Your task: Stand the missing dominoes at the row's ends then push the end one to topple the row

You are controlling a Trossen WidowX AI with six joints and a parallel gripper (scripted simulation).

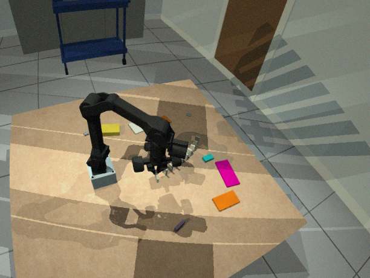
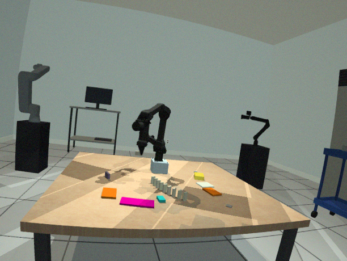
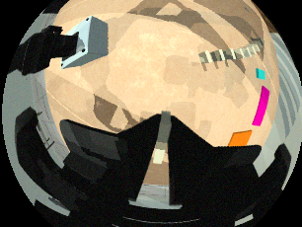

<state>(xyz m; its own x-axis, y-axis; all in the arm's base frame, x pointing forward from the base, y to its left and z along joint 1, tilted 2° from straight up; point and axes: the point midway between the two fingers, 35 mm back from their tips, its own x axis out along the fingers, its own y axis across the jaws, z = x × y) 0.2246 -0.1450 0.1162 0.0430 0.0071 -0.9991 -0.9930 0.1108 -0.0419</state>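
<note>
A row of several pale dominoes (image 1: 191,148) (image 2: 169,190) (image 3: 230,54) stands in the middle of the wooden table (image 1: 60,248) (image 2: 85,224). In the top view the arm hides the row's near-base part. My gripper (image 1: 156,173) (image 2: 140,150) (image 3: 165,118) is shut on a pale domino (image 1: 157,178) (image 3: 159,152). It holds the domino well above the table, off the end of the row nearest the arm's base (image 1: 101,176) (image 2: 159,165) (image 3: 86,41). The held domino is too small to make out in the exterior view.
Flat pieces lie around the row: a teal block (image 1: 208,157) (image 2: 161,198), a magenta slab (image 1: 227,173) (image 2: 136,202), an orange tile (image 1: 225,200) (image 2: 109,193), a small purple block (image 1: 179,225) (image 2: 107,175), a yellow block (image 1: 110,129) (image 2: 199,176), a white tile (image 1: 135,127) (image 2: 204,184).
</note>
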